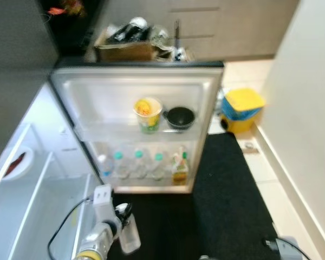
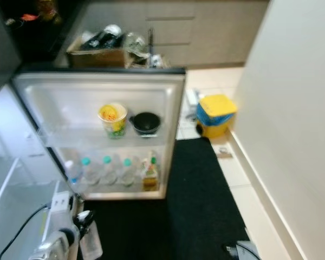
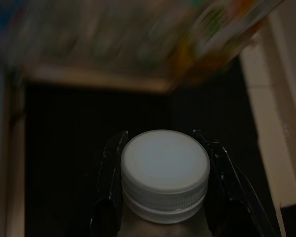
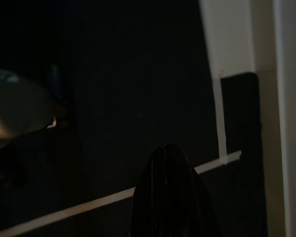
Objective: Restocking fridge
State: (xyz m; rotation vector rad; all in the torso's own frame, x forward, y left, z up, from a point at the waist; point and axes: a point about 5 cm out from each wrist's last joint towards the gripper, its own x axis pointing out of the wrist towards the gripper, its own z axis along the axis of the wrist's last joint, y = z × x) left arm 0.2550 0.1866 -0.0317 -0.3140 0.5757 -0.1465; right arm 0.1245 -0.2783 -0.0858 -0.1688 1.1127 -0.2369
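Clear bottle [image 1: 129, 237] with white cap [image 3: 165, 168], clamped at the neck between the left gripper's [image 3: 163, 185] fingers [image 3: 108, 182], low over the black mat [image 1: 227, 206]. Ahead of that gripper: the open fridge door [image 1: 206, 103]; lower rack has a row of bottles [image 1: 138, 165], upper rack a yellow cup [image 1: 148, 114] and black bowl [image 1: 180, 117]. Right gripper [image 4: 170, 197] hangs in the dark, fingers pressed together. Yellow bin [image 1: 241, 110] farther off, right of the door.

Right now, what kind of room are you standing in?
Probably a home kitchen: an open fridge door stocked with water bottles, cabinet fronts behind, tiled floor. My left gripper holds a bottle.
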